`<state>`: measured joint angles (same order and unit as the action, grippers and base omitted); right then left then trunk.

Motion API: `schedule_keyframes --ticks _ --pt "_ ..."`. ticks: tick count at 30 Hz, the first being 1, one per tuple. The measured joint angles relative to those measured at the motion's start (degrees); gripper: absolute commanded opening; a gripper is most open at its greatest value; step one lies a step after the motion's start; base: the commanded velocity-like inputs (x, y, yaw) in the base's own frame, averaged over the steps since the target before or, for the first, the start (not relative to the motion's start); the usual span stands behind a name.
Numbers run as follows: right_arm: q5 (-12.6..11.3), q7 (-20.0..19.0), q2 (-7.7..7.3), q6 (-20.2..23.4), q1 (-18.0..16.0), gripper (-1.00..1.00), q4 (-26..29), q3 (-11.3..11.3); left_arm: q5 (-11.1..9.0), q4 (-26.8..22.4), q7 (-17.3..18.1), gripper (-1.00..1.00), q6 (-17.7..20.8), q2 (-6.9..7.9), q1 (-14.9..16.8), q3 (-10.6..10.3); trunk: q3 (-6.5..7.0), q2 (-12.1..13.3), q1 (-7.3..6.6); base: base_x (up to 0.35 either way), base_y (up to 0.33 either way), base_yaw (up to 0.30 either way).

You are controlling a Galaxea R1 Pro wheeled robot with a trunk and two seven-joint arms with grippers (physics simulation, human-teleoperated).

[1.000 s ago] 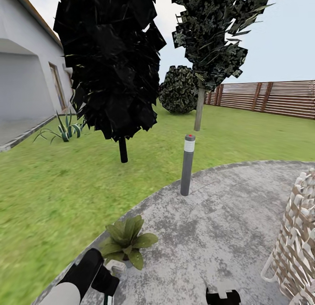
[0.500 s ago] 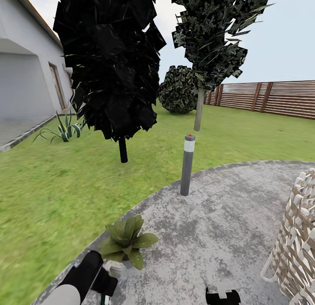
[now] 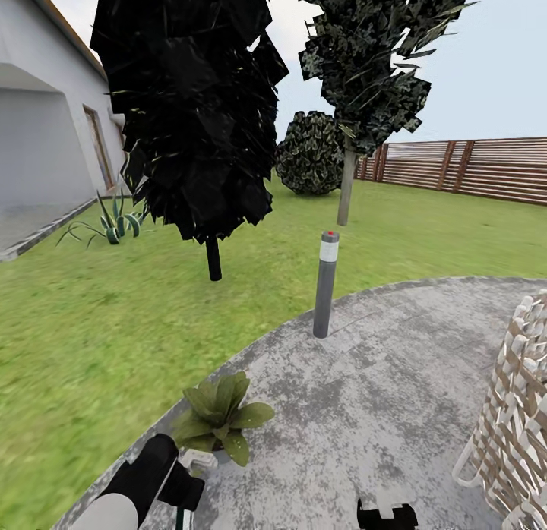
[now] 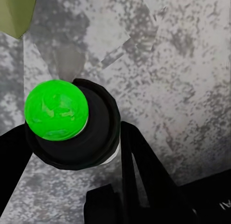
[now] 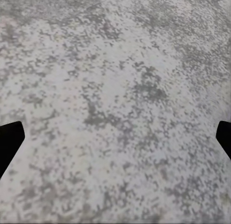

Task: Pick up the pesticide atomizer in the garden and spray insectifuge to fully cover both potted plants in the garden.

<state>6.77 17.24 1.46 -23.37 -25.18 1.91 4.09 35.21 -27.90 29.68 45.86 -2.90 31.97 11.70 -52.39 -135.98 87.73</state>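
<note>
Your left hand (image 4: 72, 137) grips the atomizer (image 4: 72, 125) just beside the plant (image 3: 219, 416), right hand (image 5: 115, 137) wide: misaim and spray could hit the paving (image 3: 365, 378).

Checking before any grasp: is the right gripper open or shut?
Open. In the right wrist view, the right gripper shows its dark fingertips at opposite edges, bare grey paving between them.

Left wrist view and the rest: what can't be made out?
Left wrist view: green-topped black object seen end-on, top hiding body; whether the left gripper clamps it is unclear.
Head view: right gripper cut off by bottom edge.
Head view: potted plant pot mostly hidden by leaves and left arm.
</note>
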Motion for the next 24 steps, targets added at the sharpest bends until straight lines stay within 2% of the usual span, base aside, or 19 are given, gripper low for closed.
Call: schedule_keyframes --ticks 7,12,18,24 --pt "-0.02 0.01 0.03 0.00 0.00 1.00 0.00 0.00 0.32 0.48 -0.01 -1.00 0.10 -0.01 -0.01 -0.26 -1.89 -2.81 1.54 0.000 0.000 0.000" --pt "0.07 0.13 -0.14 0.00 0.00 1.00 0.00 0.00 0.38 0.37 -0.14 -1.00 0.07 0.29 -0.04 -0.13 -2.04 -2.82 1.54 0.000 0.020 0.000" --pt "0.19 0.09 -0.23 0.04 0.01 1.00 0.02 0.01 0.30 -0.03 -3.13 -1.00 0.14 0.43 0.00 0.39 -2.05 -2.83 1.54 0.000 0.260 0.000" --pt "0.21 0.01 -0.23 0.04 0.01 1.00 0.02 0.00 0.19 -0.04 -3.53 -1.00 0.17 0.43 0.00 0.50 -2.05 -2.83 1.53 0.050 0.328 0.000"
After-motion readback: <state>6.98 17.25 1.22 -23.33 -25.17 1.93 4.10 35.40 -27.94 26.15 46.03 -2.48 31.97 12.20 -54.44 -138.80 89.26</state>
